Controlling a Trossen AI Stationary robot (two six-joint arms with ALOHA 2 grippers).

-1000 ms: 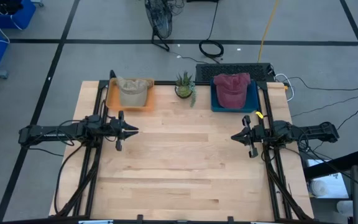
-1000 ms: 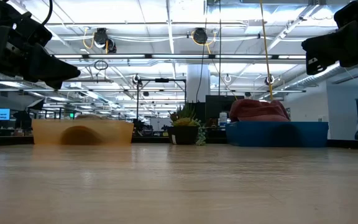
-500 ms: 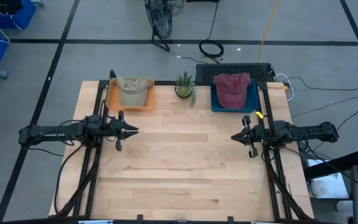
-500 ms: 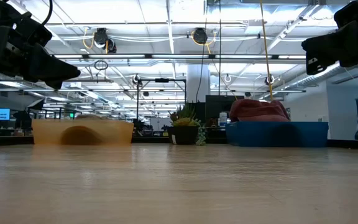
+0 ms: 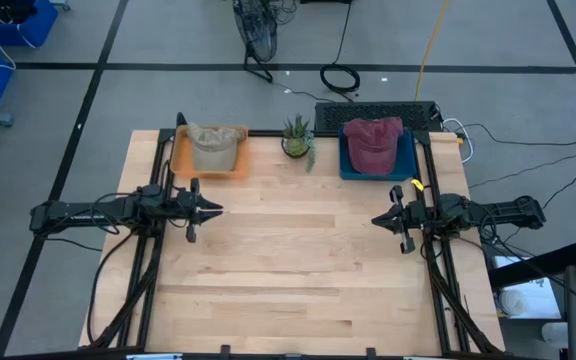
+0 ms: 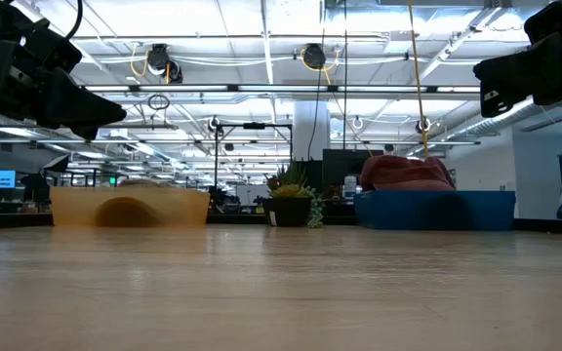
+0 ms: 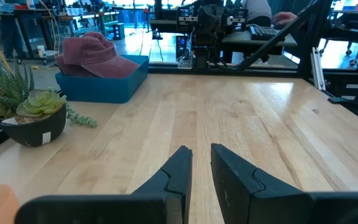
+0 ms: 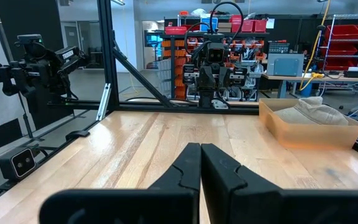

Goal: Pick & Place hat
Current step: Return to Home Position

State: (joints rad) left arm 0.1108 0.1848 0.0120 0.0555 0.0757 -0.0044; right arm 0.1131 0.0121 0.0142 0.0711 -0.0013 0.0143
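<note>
A tan hat (image 5: 211, 146) lies in an orange tray (image 5: 180, 160) at the table's far left. A dark red hat (image 5: 373, 142) lies in a blue tray (image 5: 404, 165) at the far right; it also shows in the left wrist view (image 7: 92, 53) and the low view (image 6: 406, 173). My left gripper (image 5: 215, 210) hovers over the left side of the table, pointing right, its fingers (image 7: 201, 154) a narrow gap apart. My right gripper (image 5: 376, 218) hovers over the right side, pointing left, fingers (image 8: 201, 148) together. Both are empty and well short of the trays.
A small potted succulent (image 5: 297, 138) stands between the two trays at the far edge. Black frame rails (image 5: 158, 250) run along the table's left and right sides under the arms. The bare wooden table (image 5: 298, 270) stretches between the grippers and toward the near edge.
</note>
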